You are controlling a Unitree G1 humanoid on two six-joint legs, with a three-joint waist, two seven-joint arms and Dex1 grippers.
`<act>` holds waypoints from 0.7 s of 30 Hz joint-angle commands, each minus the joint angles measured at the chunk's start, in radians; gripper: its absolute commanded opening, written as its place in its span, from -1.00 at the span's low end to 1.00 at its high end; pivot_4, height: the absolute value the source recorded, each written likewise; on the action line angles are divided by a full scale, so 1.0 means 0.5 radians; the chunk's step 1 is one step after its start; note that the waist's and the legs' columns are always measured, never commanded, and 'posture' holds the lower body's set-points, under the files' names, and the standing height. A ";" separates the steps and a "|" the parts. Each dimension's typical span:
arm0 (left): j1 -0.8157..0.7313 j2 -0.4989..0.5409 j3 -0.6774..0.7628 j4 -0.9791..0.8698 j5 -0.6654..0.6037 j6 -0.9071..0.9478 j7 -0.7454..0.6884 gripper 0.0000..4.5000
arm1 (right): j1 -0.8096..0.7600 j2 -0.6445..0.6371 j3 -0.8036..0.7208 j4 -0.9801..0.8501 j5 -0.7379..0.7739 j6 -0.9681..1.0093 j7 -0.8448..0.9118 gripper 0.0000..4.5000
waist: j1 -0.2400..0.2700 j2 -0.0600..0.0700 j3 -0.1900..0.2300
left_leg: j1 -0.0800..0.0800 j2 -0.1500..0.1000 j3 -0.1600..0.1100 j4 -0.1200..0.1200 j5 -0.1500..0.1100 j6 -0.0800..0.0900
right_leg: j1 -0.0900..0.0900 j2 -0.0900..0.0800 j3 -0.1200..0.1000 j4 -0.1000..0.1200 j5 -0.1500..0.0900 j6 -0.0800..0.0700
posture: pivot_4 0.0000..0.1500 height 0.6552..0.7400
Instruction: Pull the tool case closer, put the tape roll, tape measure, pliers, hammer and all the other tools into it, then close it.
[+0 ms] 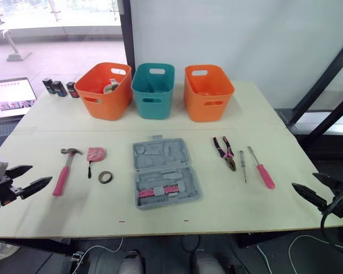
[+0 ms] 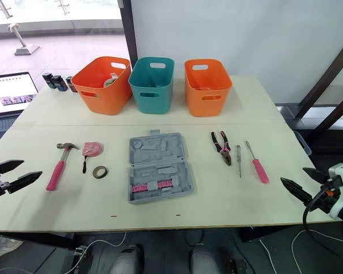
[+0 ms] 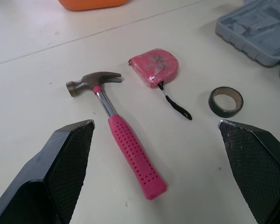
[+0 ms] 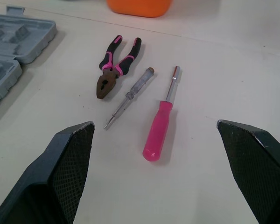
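Tools on table (image 1: 228, 200) around tool case (image 1: 166, 171), bins (image 1: 152, 89) behind

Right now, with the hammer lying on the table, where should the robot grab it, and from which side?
The pink handle, near its middle, from above with the open left gripper beside it. The hammer lies flat, handle end toward the robot, so fingers set across that long, straight, dimpled grip should probably hold well.
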 commanded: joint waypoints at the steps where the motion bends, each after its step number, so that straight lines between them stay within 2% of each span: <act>1: -0.009 0.038 0.052 -0.036 0.004 -0.020 -0.003 1.00 | -0.006 -0.012 -0.058 -0.034 0.016 -0.029 0.005 0.98 | 0.000 0.000 0.000 | 0.000 0.000 0.000 0.000 0.000 0.000 | 0.000 0.000 0.000 0.000 0.000 0.000 | 1.00 1.00; 21: -0.075 0.025 0.019 0.059 0.039 -0.041 -0.028 1.00 | -0.004 0.009 -0.046 -0.034 0.004 -0.046 -0.029 0.98 | 0.000 0.000 0.000 | 0.000 0.000 0.000 0.000 0.000 0.000 | 0.000 0.000 0.000 0.000 0.000 0.000 | 1.00 1.00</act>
